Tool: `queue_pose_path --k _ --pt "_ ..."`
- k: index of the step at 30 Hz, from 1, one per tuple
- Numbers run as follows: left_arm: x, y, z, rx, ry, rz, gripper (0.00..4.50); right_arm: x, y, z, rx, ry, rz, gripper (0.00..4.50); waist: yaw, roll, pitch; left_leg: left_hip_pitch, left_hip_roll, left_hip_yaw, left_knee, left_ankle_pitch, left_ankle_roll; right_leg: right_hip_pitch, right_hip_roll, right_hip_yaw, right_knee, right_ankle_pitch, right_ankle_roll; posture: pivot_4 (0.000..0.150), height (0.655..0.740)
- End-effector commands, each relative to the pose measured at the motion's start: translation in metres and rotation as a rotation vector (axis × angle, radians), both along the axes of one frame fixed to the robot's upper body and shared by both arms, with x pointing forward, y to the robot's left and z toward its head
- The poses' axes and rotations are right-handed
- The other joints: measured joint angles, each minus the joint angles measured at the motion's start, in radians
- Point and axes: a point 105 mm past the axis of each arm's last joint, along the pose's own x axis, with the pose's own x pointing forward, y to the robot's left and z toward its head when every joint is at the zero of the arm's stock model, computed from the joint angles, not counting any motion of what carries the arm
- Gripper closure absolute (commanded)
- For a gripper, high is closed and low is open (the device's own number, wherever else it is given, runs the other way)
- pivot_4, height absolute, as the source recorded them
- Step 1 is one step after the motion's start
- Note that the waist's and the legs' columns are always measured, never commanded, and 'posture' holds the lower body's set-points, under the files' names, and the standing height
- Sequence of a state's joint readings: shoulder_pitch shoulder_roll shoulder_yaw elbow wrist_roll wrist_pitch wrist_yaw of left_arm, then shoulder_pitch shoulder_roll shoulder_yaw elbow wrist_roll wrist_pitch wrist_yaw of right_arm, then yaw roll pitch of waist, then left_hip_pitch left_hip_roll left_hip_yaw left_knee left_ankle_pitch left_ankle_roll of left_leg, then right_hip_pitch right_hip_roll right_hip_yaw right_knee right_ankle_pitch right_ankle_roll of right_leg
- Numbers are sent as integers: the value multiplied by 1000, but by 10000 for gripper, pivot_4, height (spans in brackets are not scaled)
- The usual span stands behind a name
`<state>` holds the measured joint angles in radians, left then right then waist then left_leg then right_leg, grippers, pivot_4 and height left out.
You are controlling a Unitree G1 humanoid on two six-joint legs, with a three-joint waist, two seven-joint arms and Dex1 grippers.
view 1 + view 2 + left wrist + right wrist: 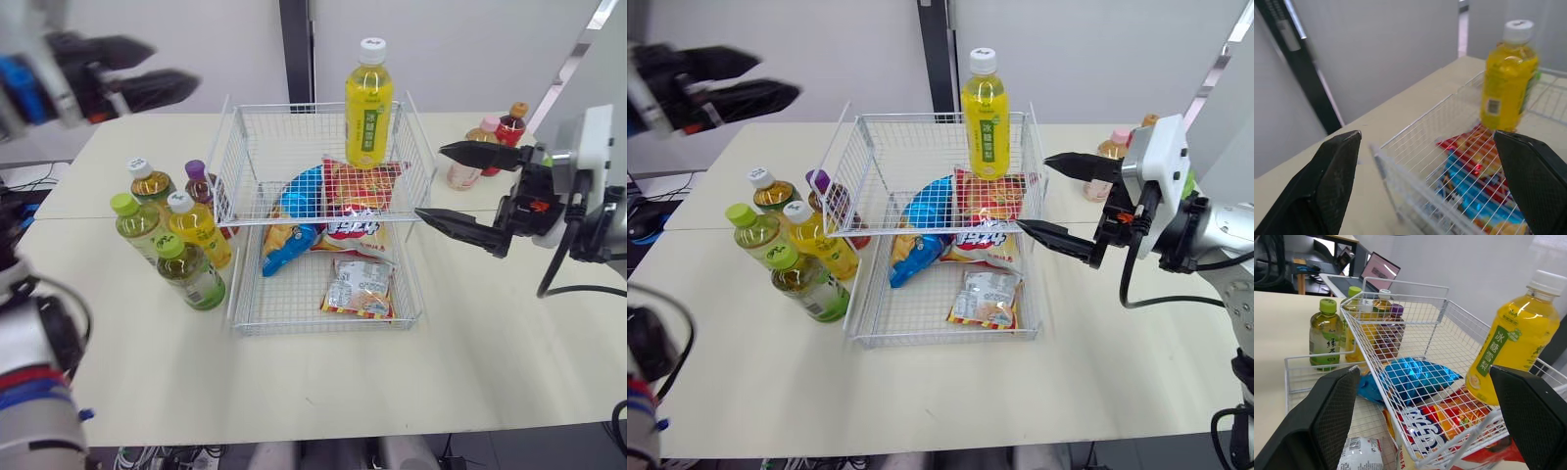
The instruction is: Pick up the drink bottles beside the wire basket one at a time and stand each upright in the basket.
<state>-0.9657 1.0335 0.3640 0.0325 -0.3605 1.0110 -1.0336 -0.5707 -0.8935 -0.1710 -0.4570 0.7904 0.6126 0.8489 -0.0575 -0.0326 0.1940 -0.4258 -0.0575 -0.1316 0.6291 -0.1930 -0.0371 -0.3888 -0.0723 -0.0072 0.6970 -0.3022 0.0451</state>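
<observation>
One yellow bottle [368, 103] upright in wire basket [313, 331], cap up; left gripper [174, 66] and right gripper [431, 181] wide, empty.

yellow bottle [368, 103] upright in wire basket [257, 147], far end | five bottles [196, 231] standing left | others [510, 127] right

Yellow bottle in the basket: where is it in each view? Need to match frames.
Left eye: yellow bottle upright at the back of the wire basket, top centre.
Right eye: same spot, top centre.
Left wrist: upright behind the red snack bag.
Right wrist: upright inside the basket, beside that bag.
Shared landmark: the red snack bag at its base.
</observation>
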Motion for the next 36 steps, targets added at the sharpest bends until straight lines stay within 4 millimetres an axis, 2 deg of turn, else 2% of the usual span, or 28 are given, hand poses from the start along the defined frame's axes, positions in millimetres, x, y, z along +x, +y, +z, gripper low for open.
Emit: queue_pose_path --k 1,6,9,12,18,23,29,36 --pt "-29 22 2 5 -63 52 219 -1 2 9 -18 -50 45 0 1 0 0 0 0 0 0 0 0 0 0 1 0 0 0 1500 7400" --pt "-48 62 -44 -36 -12 183 219 0 10 6 -27 -39 118 0 10 1 0 1 0 0 0 0 0 1 -1 1 -1 0 -1 1500 7400" --pt "-59 78 -75 -55 38 240 219 -2 15 5 -28 -34 155 0 15 1 0 1 0 1 0 0 0 1 -2 1 -1 0 -1 1500 7400" --pt "-68 85 -94 -69 59 272 219 -4 19 5 -32 -29 181 0 23 0 0 1 0 0 -1 0 0 0 -3 1 -2 1 -2 1500 7400" --pt "-78 85 -122 -105 107 294 219 -11 34 -1 -29 -13 227 0 27 0 0 1 0 1 -1 0 0 0 -8 1 -2 1 -2 1500 7400" --pt "-74 81 -133 -130 125 290 219 -17 41 -4 -18 -8 249 0 28 0 0 1 0 1 -1 0 -1 0 -8 0 -2 1 -2 1500 7400" --pt "-59 78 -132 -164 83 301 219 -21 43 -5 -20 -20 240 0 28 0 0 1 -1 1 -1 0 -1 0 -8 0 -2 1 -2 1500 7400" --pt "-44 81 -133 -212 74 324 219 -41 45 -8 -46 19 279 0 27 0 0 1 -1 1 -2 0 0 0 -8 0 -2 1 -2 1500 7400"
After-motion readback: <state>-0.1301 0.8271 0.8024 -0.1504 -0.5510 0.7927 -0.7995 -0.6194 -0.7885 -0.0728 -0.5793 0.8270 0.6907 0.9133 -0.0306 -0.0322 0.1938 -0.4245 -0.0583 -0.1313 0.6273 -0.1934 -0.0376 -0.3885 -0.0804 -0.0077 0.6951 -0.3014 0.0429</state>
